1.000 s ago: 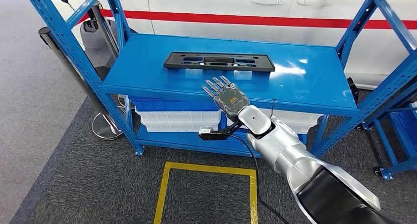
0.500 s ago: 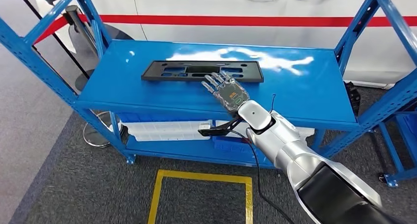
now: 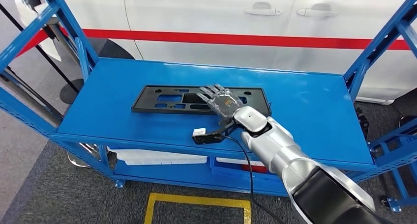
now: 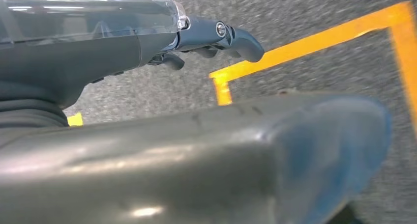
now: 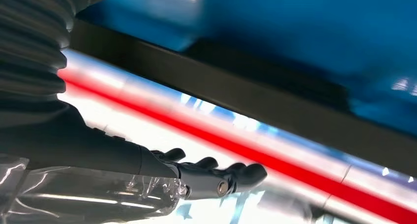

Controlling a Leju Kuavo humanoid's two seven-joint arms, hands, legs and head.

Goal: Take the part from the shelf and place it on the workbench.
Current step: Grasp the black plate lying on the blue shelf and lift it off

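Note:
The part is a long flat black plastic panel [image 3: 169,99] with cut-outs, lying on the blue shelf's top board [image 3: 305,106]. My right hand [image 3: 221,99] reaches over the panel's right half with its fingers stretched out and apart, holding nothing. In the right wrist view the panel [image 5: 255,91] runs as a dark band past my right hand [image 5: 206,177], with a gap between them. My left hand [image 4: 211,37] hangs low over grey carpet with its fingers loosely bent and nothing in them.
Blue uprights [image 3: 69,27] flank the shelf on both sides. A white car body behind a red barrier belt stands right behind it. White and blue bins [image 3: 157,157] sit on the lower level. A yellow floor marking [image 3: 196,202] lies on the carpet in front.
The whole view has shifted as I came closer to the shelf. My right hand has gone from short of the panel to over its right half, fingers still spread.

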